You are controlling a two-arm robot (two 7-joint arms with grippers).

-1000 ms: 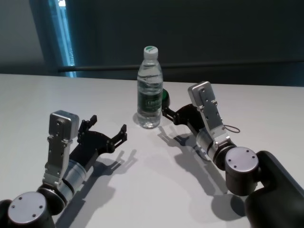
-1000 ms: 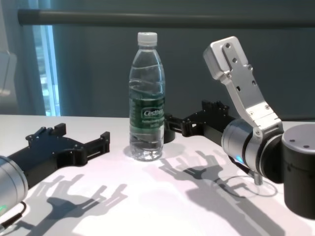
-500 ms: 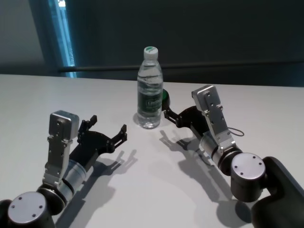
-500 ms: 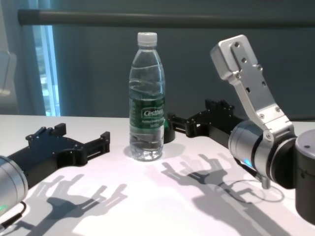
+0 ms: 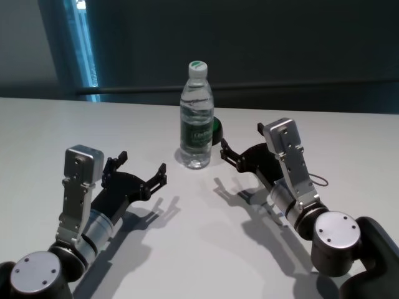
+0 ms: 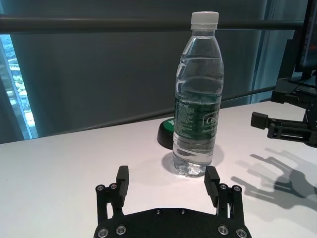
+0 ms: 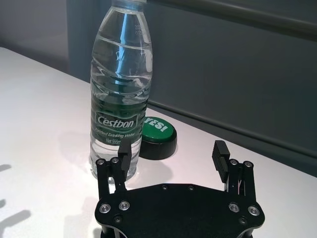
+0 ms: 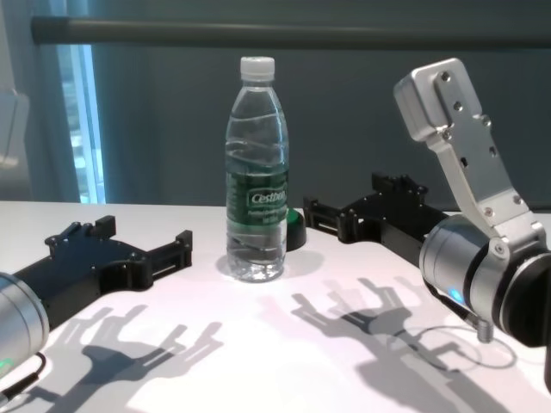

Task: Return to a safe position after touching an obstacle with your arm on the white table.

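bottle (image 7: 120, 89) label "cestbon", green button (image 7: 157, 131) "yes!"

Silver arms, blk fingers (image 5: 161, 174), screws

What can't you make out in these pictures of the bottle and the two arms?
- Green-topped button: largely hidden behind the bottle in head and chest views.
- Bottle cap: cut off by the right wrist view's edge.
- Small print on the bottle's label: too small in head and chest views.
- Left gripper and right gripper: both open, holding nothing.

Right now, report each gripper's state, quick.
Left gripper: open, holding nothing, low over the white table left of the bottle.
Right gripper: open, holding nothing, just right of the bottle, not touching it.
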